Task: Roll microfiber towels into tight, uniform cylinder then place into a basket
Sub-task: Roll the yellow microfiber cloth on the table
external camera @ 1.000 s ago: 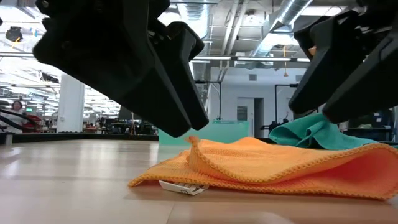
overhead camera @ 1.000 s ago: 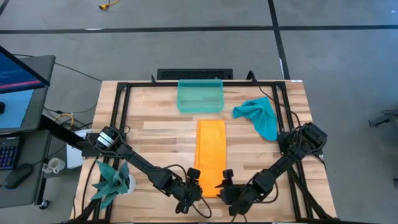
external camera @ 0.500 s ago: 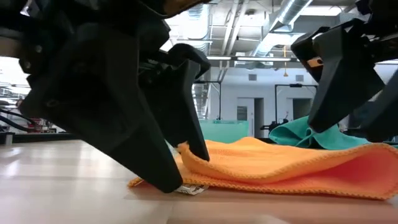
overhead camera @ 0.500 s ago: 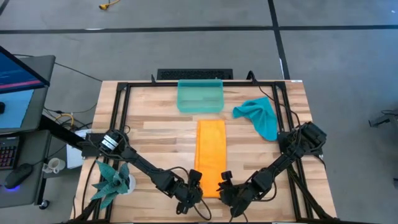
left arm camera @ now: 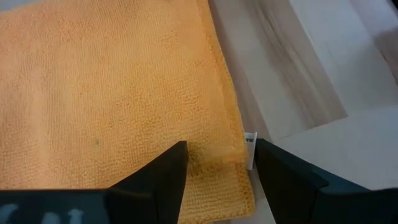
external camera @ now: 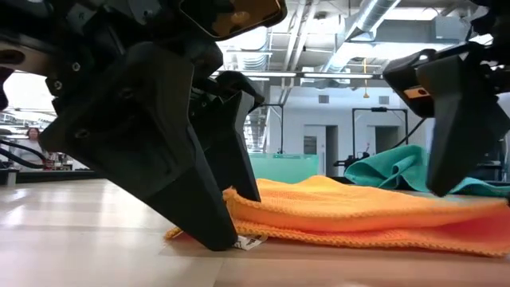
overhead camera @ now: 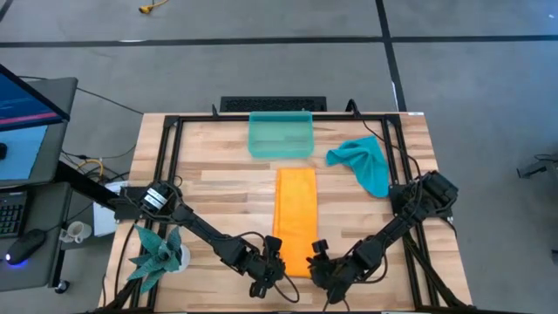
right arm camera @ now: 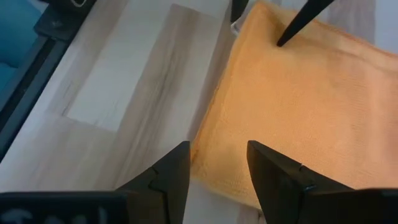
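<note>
The orange towel (overhead camera: 296, 218) lies folded into a long strip down the table's middle, one end toward the sea-green basket (overhead camera: 281, 135) at the far edge. The teal towel (overhead camera: 362, 164) lies crumpled at the far right. My left gripper (overhead camera: 276, 255) is open astride the strip's near-left corner (left arm camera: 239, 149), where a white label (left arm camera: 250, 149) sticks out. My right gripper (overhead camera: 316, 255) is open over the near-right corner (right arm camera: 208, 149), one finger above the bare table and the other above the cloth. My left gripper comes slanting down from the near left, its fingers standing across the strip's left edge. One fingertip (external camera: 249, 190) rests on the top layer by the corner, and the other (external camera: 217, 239) is down at the table beside the label. The cloth lies flat, not pinched. My right gripper has one fingertip (external camera: 443, 190) down at the level of the towel's top; whether it touches the cloth, I cannot tell.
A spiky teal plant (overhead camera: 157, 253) stands at the table's near-left edge. A black metal frame (overhead camera: 166, 157) runs around the tabletop. Bare wood lies to the left and right of the orange strip.
My left gripper has come down onto the orange towel's near-left corner, and the raised fold there now lies lower. My right gripper has tipped steeper in place, its finger standing more upright over the towel, whose near-right part also lies flatter.
</note>
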